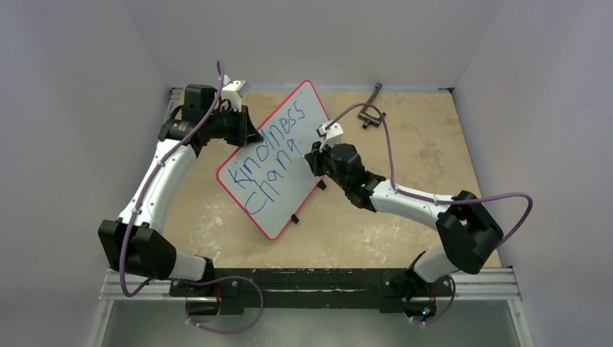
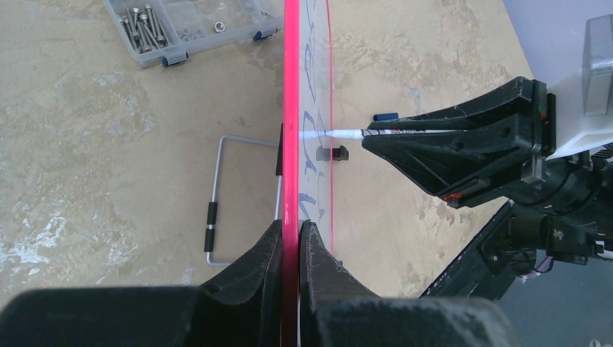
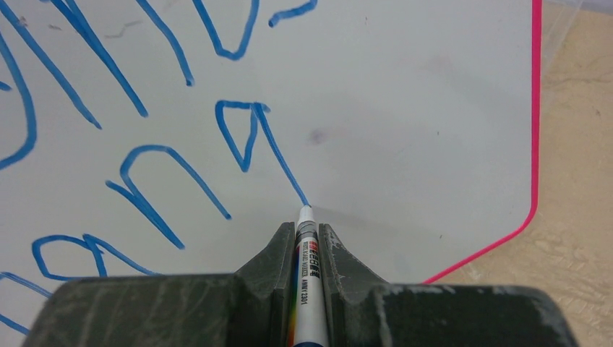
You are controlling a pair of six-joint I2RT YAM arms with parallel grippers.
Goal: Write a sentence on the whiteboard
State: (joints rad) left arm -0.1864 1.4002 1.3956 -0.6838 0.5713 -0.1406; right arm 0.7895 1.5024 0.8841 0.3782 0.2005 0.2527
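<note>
The whiteboard [image 1: 278, 210] stands tilted on the surface [image 1: 419, 144] between the arms, its long axis running from near left to far right. The right gripper [image 3: 306, 230] is clamped on a marker [image 3: 304, 275] whose tip touches the board at the end of the blue sentence [image 1: 271, 150], which reads "Kindness chang", and hides part of the right rim. Farther back, the left gripper [image 2: 291, 230] pinches the red rim; its wrist view shows the board edge-on, letters unreadable.

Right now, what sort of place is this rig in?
Probably a lab robot test cell: plain pale walls box in a worn beige tabletop, with an aluminium mounting rail at its near edge and a clear plastic compartment box of screws.
</note>
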